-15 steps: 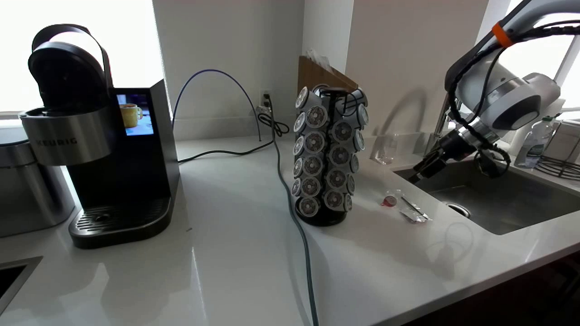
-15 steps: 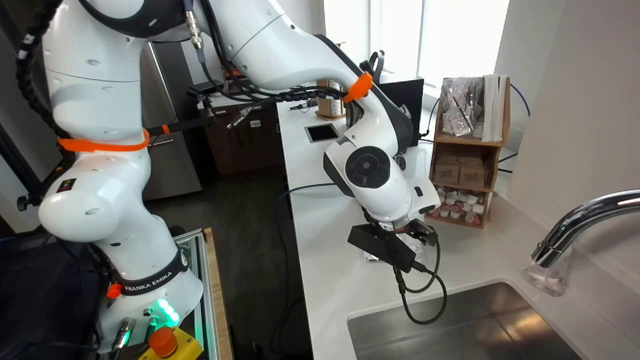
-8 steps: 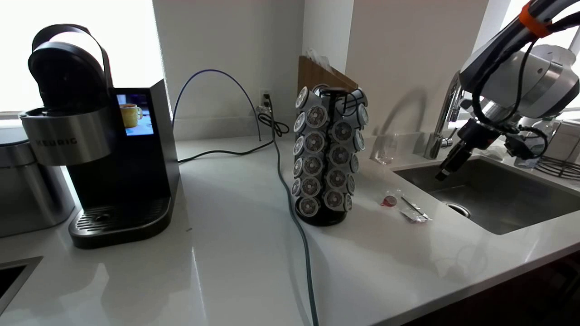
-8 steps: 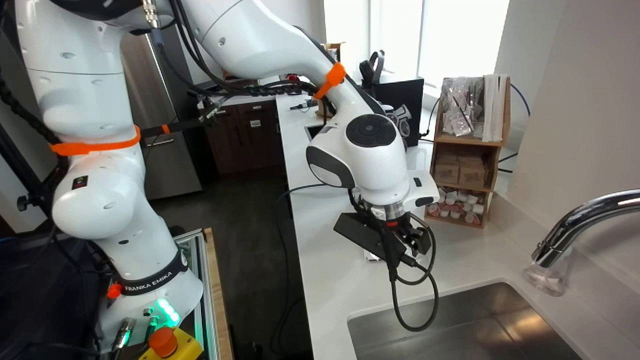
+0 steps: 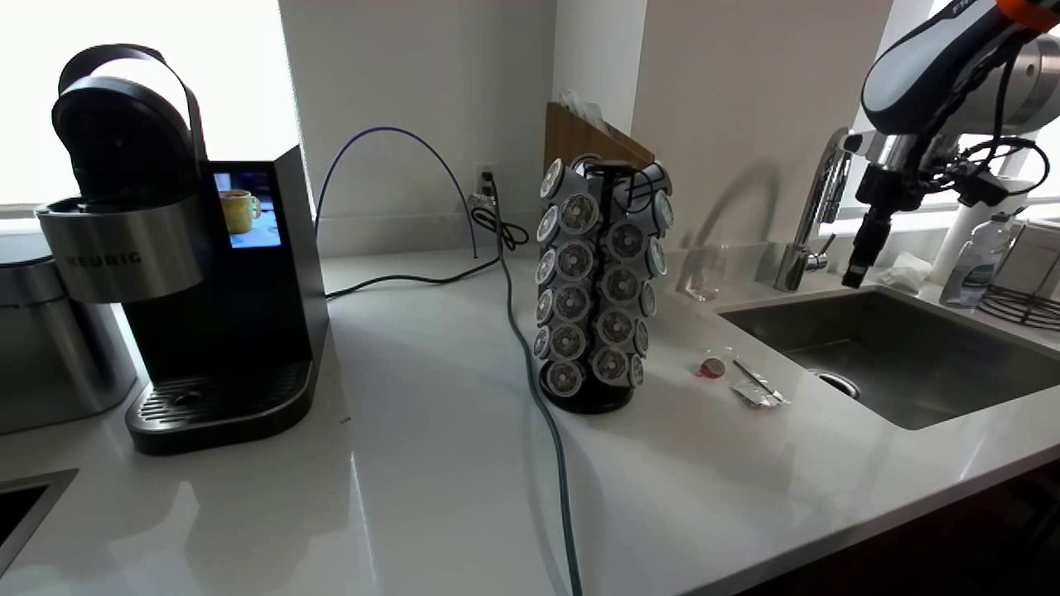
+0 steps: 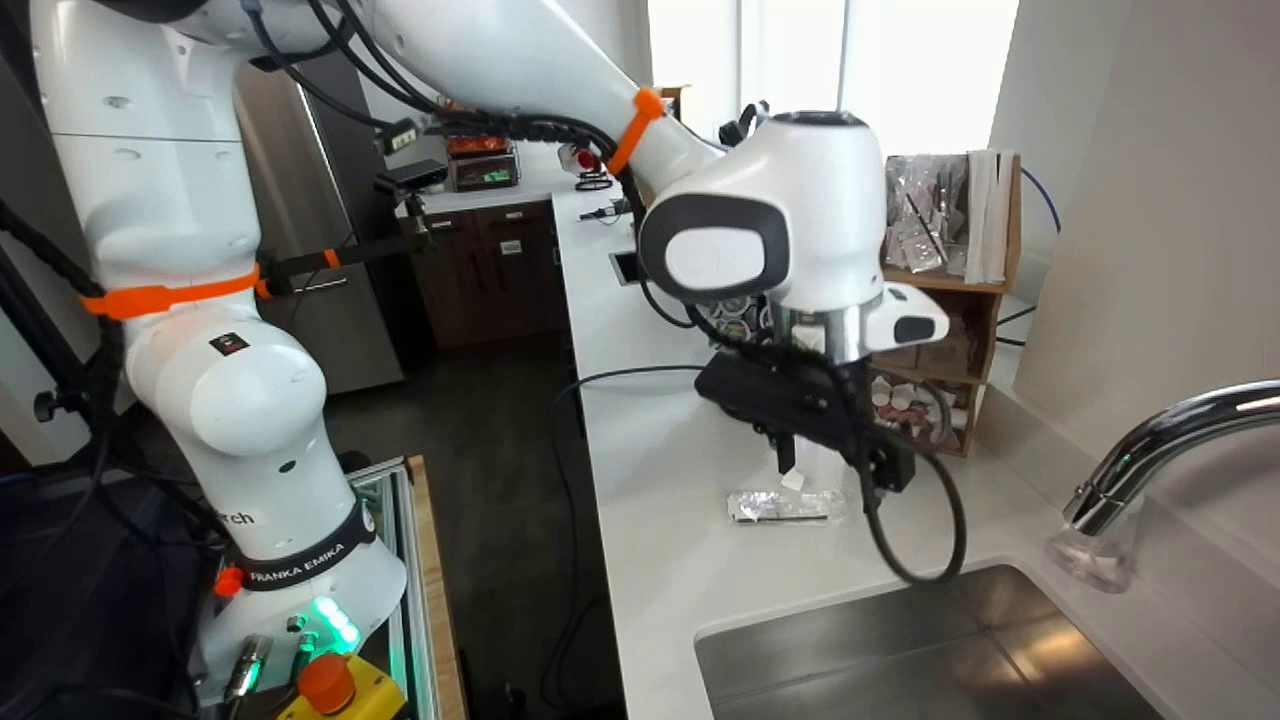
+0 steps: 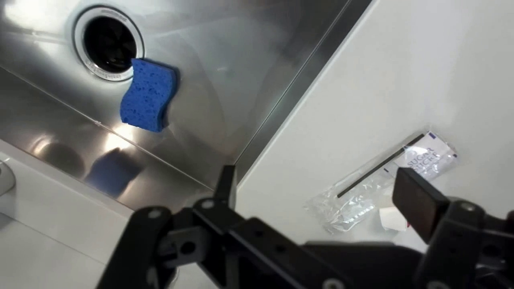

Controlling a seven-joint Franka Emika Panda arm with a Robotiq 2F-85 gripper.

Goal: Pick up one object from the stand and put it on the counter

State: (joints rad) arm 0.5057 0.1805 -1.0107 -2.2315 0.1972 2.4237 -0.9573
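Observation:
The stand (image 5: 598,281) is a dark carousel tower holding columns of round pale-lidded pods. In an exterior view it is mostly hidden behind my arm, with a few pods (image 6: 735,318) showing. A small round reddish-dark pod (image 5: 710,367) lies on the white counter (image 5: 447,447), right of the stand. In the wrist view a small white cup with a red edge (image 7: 392,219), seemingly the same thing, is partly hidden by a finger. My gripper (image 7: 321,186) is open and empty, pointing down. In the exterior views it (image 5: 857,269) hangs above the counter and sink area, apart from the stand.
A clear sugar packet (image 7: 373,180) lies beside the pod. The steel sink (image 5: 936,381) holds a blue sponge (image 7: 148,94); a faucet (image 6: 1180,440) stands behind it. A wooden rack (image 6: 990,330), a coffee machine (image 5: 248,290) and a cable (image 5: 555,439) are also on the counter.
The gripper has moved away from the stand, to the right and higher in an exterior view, and tilted to point more downward. The sugar packet has come into clearer view. The pod has not moved.

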